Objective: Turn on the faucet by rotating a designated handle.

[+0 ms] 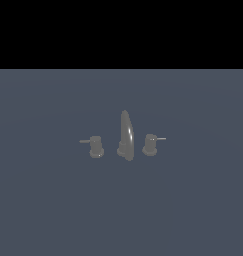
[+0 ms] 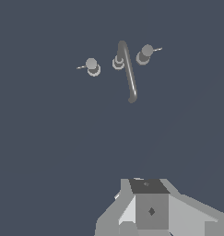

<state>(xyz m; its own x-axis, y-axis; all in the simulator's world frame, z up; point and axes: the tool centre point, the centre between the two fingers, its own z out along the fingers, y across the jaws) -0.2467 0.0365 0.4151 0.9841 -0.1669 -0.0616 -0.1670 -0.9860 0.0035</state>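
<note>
Exterior view shows the faucet (image 1: 125,136) alone on the grey floor, its designated handle (image 1: 96,146) on that view's left untouched, while the gripper (image 2: 150,207) hangs well apart, fingers hidden, so everything remains undone.

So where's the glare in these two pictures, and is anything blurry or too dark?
Exterior view: a bright streak runs down the spout, the thin lever glints, and the top band is plain black. Wrist view: flat, even light, no clear shadows, edges slightly soft, gripper cropped by the frame.
</note>
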